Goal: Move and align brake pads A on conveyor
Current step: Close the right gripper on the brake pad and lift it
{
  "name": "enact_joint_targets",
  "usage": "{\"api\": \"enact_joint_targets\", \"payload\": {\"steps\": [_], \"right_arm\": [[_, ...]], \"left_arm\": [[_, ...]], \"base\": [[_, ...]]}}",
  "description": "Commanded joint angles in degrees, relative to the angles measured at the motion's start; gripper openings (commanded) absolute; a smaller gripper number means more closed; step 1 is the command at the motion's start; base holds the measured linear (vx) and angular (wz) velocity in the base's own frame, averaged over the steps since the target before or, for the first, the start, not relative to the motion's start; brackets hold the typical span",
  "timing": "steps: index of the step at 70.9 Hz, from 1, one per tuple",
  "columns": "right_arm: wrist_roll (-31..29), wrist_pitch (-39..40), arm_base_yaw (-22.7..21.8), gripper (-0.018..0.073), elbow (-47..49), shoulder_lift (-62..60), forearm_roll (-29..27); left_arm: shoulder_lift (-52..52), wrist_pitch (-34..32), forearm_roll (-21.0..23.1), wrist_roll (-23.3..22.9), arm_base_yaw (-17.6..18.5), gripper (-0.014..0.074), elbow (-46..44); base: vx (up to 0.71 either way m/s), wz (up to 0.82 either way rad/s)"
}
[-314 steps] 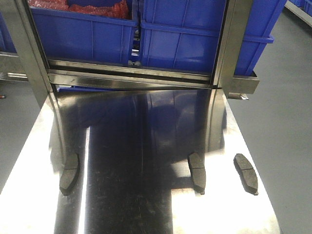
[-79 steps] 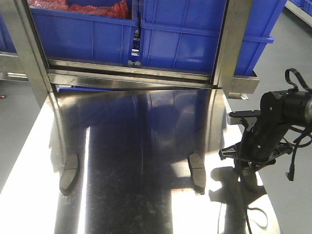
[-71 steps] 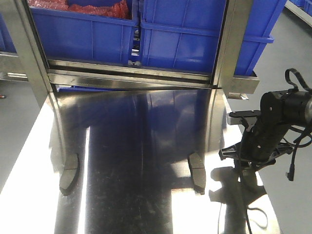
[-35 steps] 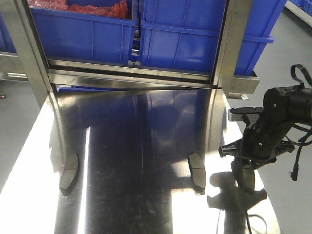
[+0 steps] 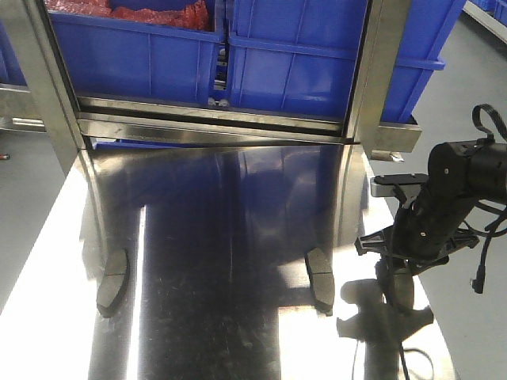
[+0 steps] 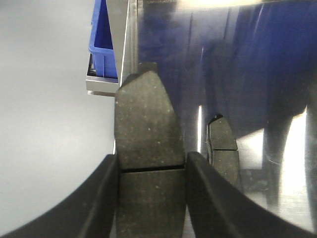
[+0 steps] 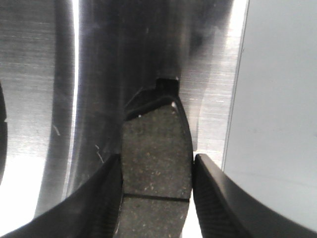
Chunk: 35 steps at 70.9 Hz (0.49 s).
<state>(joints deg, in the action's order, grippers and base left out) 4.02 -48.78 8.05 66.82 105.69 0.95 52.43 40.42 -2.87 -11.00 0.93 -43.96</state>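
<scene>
Two brake pads lie flat on the shiny steel table (image 5: 238, 332), one at the left (image 5: 111, 281) and one right of middle (image 5: 319, 279). My right gripper (image 5: 394, 269) is near the table's right edge. It is shut on a third brake pad (image 5: 398, 290); in the right wrist view its fingers (image 7: 157, 161) press both long sides of that pad (image 7: 156, 141). In the left wrist view my left gripper (image 6: 151, 158) is shut on another pad (image 6: 146, 119) at the table's left edge. A pad (image 6: 223, 148) lies just to its right. The table is the conveyor.
Blue bins (image 5: 301, 63) stand on a shelf behind the table, one holding red material (image 5: 150, 9). Two steel frame posts (image 5: 368, 71) rise at the table's back corners. Grey floor (image 5: 467, 142) lies beyond both side edges. The right arm's cables (image 5: 483, 261) hang off the right side.
The right arm came in over the rightmost pad. In the last second its wrist shifted slightly right and up, so the pad now shows below the fingers. The other two pads stayed put.
</scene>
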Motion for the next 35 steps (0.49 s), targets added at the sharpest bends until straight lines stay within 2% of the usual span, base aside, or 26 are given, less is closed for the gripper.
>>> {"api": "enact_joint_targets", "payload": {"steps": [1,35], "right_arm": [[-0.23,0.53,-0.07,0.0086,1.19,-3.05,-0.01],[-0.23,2.01,-0.07,0.0086,1.19,-6.79,-0.19]], "left_arm": [[-0.78,-4.32,-0.26,-0.05,0.37,0.0118,-1.73],[-0.78,-4.32,-0.26,-0.05,0.37,0.0118,-1.73]], "base": [[0.0,0.0],[0.0,0.0]]}}
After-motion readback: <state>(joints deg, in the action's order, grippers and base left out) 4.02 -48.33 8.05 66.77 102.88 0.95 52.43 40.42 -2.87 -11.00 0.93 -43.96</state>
